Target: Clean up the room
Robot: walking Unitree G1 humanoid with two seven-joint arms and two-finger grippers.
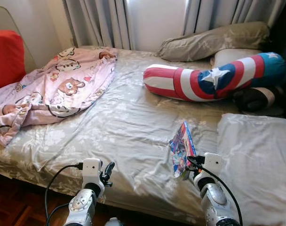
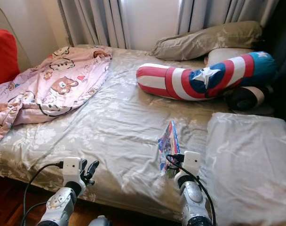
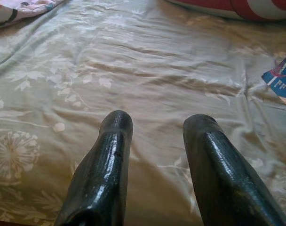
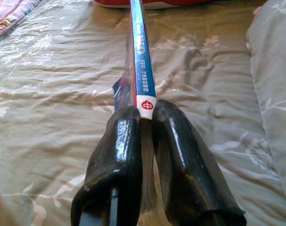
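Both silver arms reach forward over the near edge of a bed [image 1: 110,122] covered in a grey-green floral sheet. The right gripper [image 4: 145,110] is clenched on the spine end of a thin, colourful book [image 1: 182,147], holding it on edge so it stands upright above the sheet near the bed's near edge, just beside a pale pillow [image 1: 256,155] at the near right corner. The left gripper [image 3: 154,125] hovers low over bare sheet toward the near left, its two black fingers spread apart and holding nothing. A pink cartoon-print blanket [image 1: 58,84] lies crumpled along the left edge. A red, white and blue bolster [image 1: 213,77] lies across the far right.
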